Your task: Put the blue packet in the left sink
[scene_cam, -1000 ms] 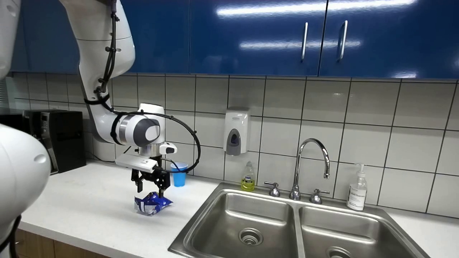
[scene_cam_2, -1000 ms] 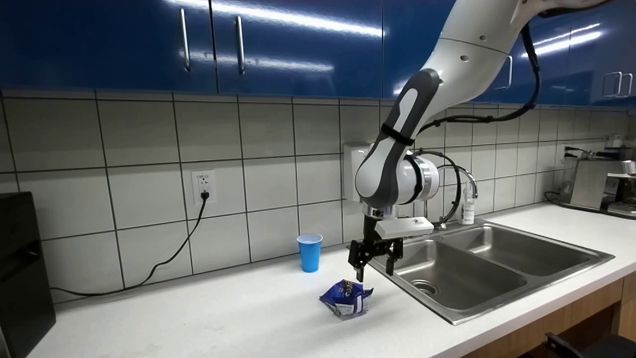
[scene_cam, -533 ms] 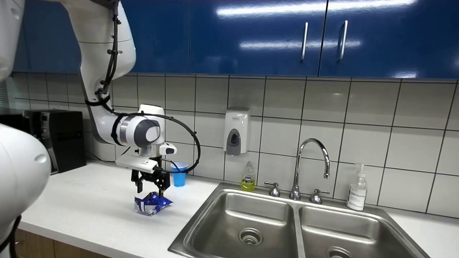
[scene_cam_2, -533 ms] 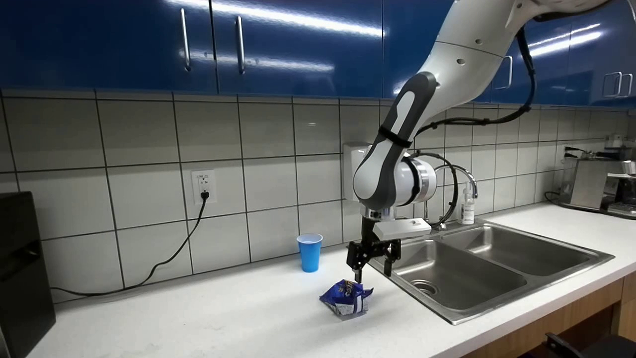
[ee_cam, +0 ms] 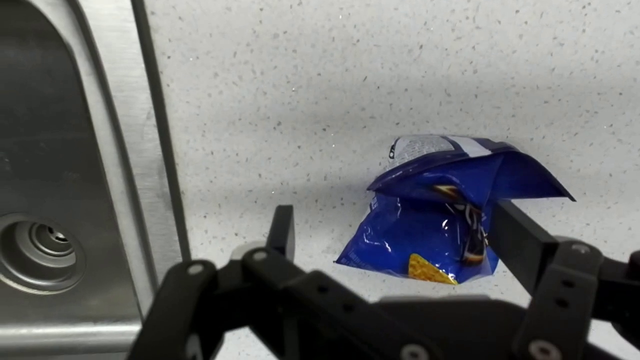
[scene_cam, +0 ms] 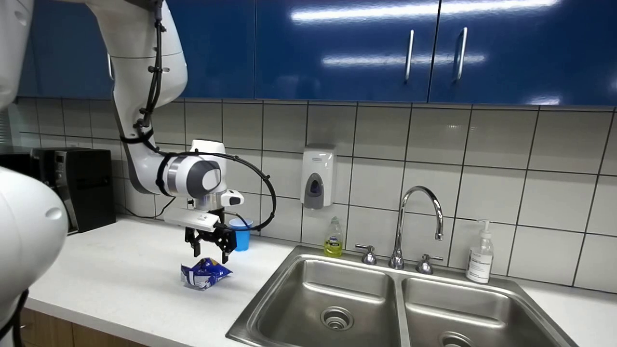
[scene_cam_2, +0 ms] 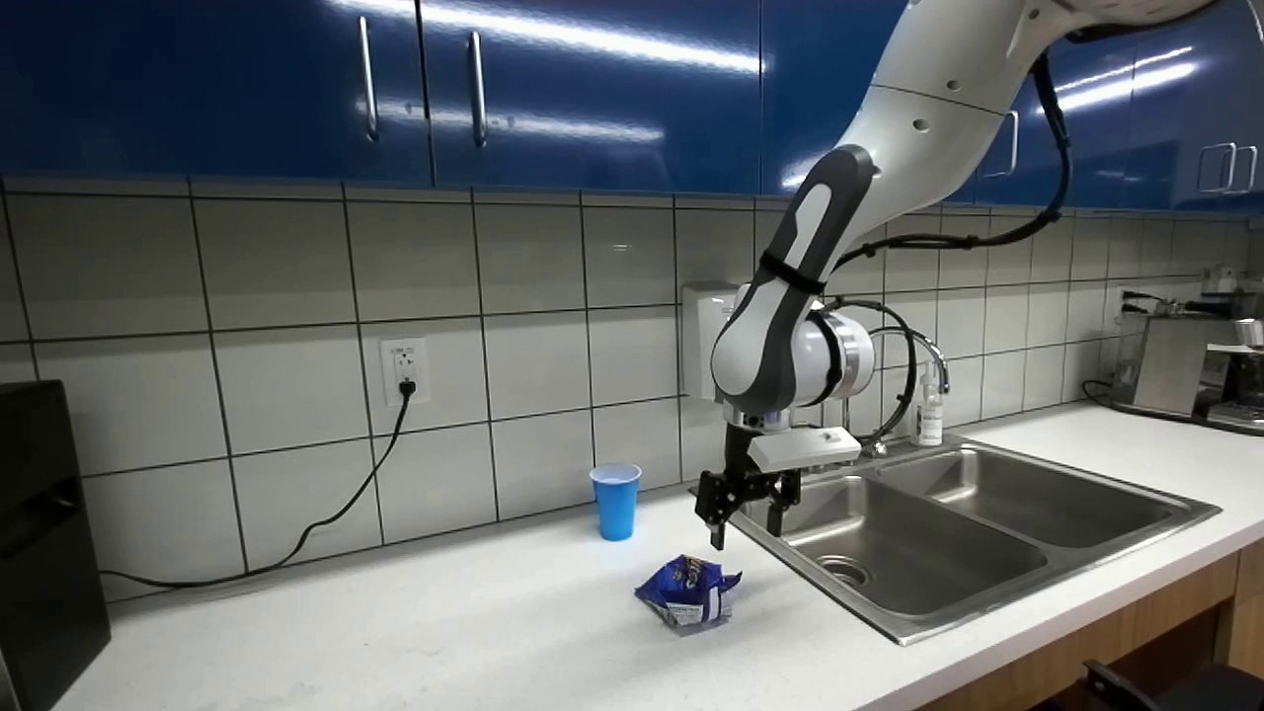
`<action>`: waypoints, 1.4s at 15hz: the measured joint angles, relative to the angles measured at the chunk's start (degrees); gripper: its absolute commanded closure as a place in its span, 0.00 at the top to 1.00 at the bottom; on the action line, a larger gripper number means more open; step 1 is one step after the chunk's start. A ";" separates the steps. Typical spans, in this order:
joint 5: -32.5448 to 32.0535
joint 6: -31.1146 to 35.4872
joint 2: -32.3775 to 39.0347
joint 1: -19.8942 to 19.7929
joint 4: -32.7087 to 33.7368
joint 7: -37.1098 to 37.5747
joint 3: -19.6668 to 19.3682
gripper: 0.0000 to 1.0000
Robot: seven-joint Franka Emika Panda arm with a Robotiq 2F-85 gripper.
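Little done so far: you are, I judge, at the approach, with grasp, carry and release all left. The packet lies crumpled on the surface, beside the left sink and outside its rim. Your gripper, in an exterior view, hangs just above it, fingers spread, nothing held — a gap shows between fingertips and foil. From the wrist, the packet sits off toward one finger, which overlaps it in that view; you may want to centre over it before going down. Thin and floppy, by my guess — expect it to fold in the pinch. Then over the rim and let go above the drain. Surface pale, finely speckled up close. A light-blue cup stands upright near the tiled wall; give it room. Faucet, yellow soap bottle and pump bottle line the back of the sinks, dispenser on the tiles above. Blue cabinets overhead, streaked with reflected light. Black appliance at the end away from the sinks.
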 measured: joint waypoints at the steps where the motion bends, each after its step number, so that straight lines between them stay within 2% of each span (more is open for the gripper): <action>1: -0.16 0.14 0.03 0.00 0.11 0.00 -0.01 1.00; 12: -1.33 0.57 2.77 1.62 1.76 0.30 0.24 1.00; 21: -4.28 0.72 6.89 4.30 5.52 4.28 -0.06 1.00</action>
